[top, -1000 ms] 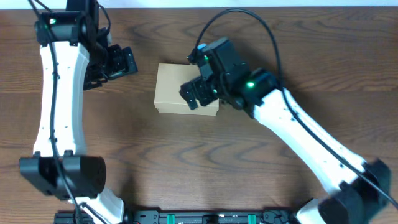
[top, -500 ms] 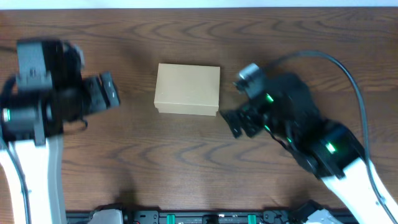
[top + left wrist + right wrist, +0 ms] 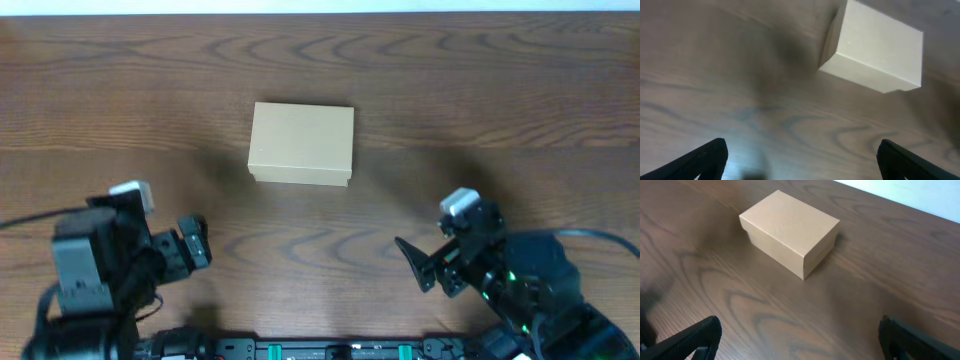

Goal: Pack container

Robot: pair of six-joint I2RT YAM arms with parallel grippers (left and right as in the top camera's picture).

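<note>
The container is a plain tan cardboard box with its lid shut, standing alone on the wooden table at upper centre. It also shows in the left wrist view and in the right wrist view. My left gripper is open and empty near the front left edge, well away from the box; in its wrist view the fingers are spread wide over bare wood. My right gripper is open and empty near the front right edge; its wrist view shows the fingers wide apart.
The brown wooden table carries only the box. A black rail runs along the front edge between the two arm bases.
Both arms have pulled back from beside the box toward the front edge. The right gripper left the box's right side. The box has not moved.
</note>
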